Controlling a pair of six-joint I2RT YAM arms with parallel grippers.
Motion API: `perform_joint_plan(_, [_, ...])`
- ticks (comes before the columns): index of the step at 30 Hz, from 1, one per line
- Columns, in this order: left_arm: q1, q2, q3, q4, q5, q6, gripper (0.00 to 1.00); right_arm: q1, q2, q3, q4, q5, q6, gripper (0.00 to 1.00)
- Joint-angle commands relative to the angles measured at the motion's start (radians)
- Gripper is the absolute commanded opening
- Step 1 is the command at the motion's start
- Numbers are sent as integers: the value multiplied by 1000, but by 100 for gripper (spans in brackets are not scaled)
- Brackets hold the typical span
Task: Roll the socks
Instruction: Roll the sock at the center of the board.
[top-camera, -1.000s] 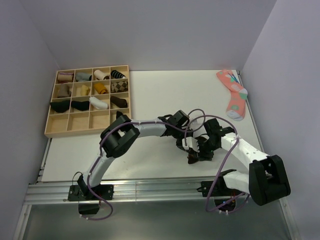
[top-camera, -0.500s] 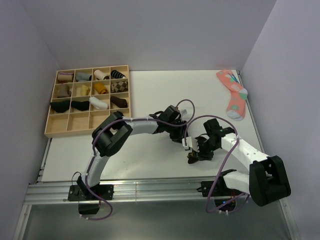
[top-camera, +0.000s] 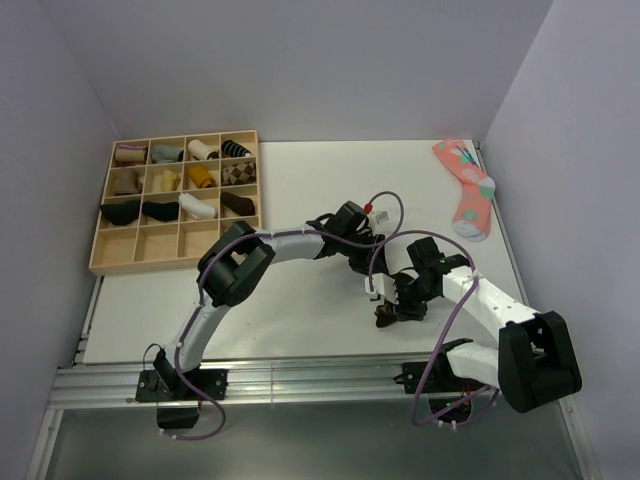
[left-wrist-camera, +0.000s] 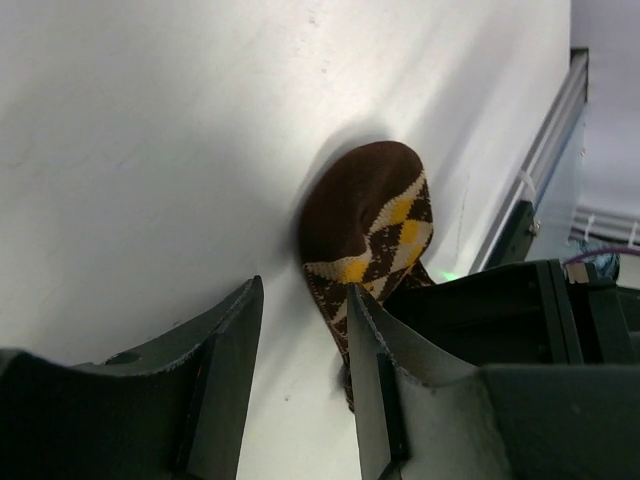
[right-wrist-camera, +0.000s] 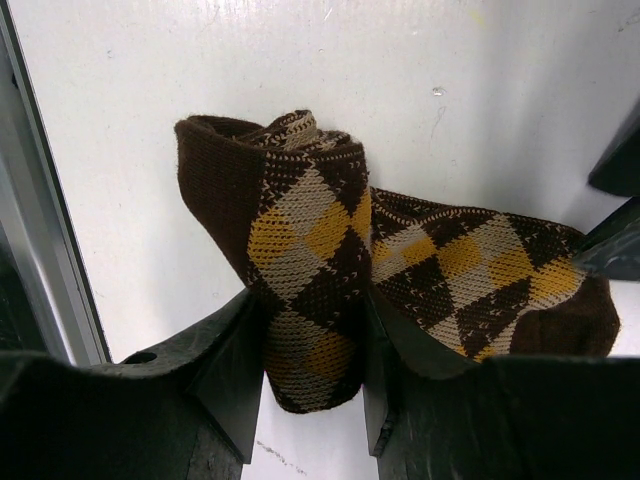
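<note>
The dark brown argyle sock lies on the white table near the front edge. One end is rolled up and the flat rest stretches to the back. My right gripper is shut on the rolled end, with a finger on each side. In the top view the sock is mostly hidden under the right gripper. My left gripper is open and empty, just short of the sock's brown end. In the top view the left gripper is just behind the right one.
A wooden compartment tray with several rolled socks stands at the back left. A pink sock with teal patches lies at the back right. An aluminium rail runs along the table's near edge, close to the sock.
My left wrist has swung back and away from the sock, and its elbow has shifted. The right arm and the sock have not moved.
</note>
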Motion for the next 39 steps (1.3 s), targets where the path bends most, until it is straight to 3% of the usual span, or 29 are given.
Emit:
perform_joint_plan(1, [-8,65,30,-51,41,70,46,5,-2,-3,11,48,2,39])
perform_joint_plan(15, [-45,146,59,-47,73,49,43,8,-6,-3,9,56,7,39])
perform_joint_plan(18, [-46,151,50,-19,91,29,34,9,-5,-1,9,54,8,39])
perform_joint_plan(22, [-42,137,28,19,108,-11,6,9,-22,16,2,43,15,37])
perform_joint_plan(24, [-33,116,-7,53,102,-28,0,9,-41,34,-7,34,18,35])
perform_joint_plan(33, [87,-83,-154,38,-74,-26,0,9,-107,143,-67,8,54,32])
perform_joint_plan(39, [118,-137,-193,18,-135,-9,0,9,16,154,-92,-12,27,31])
